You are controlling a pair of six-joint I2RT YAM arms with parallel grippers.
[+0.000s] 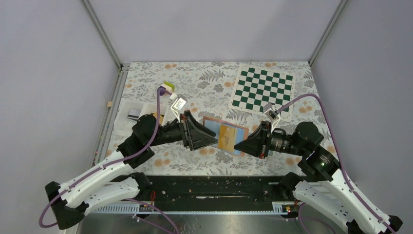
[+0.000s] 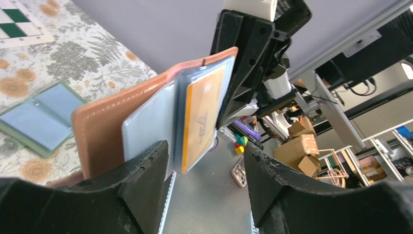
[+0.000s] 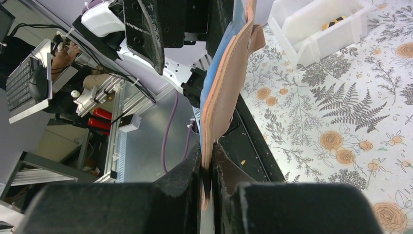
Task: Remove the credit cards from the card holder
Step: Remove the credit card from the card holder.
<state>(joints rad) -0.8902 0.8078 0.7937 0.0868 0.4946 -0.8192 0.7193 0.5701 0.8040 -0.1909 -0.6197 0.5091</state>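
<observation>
While floral surface (image 1: 199, 90) spreads under both my arms, checkered mat (image 1: 263, 89) lies far right, white bin (image 3: 311, 36) far left. Tan card holder (image 2: 100, 131) held upright at middle, clear pages fanned out. My right gripper (image 3: 207, 168) clamped tight on holder's cover edge. My left gripper (image 2: 204, 156) partly open, one finger each side of page edges, gripping nothing. Yellow-orange credit card (image 2: 199, 117) in clear pocket, lower end between my left fingers.
</observation>
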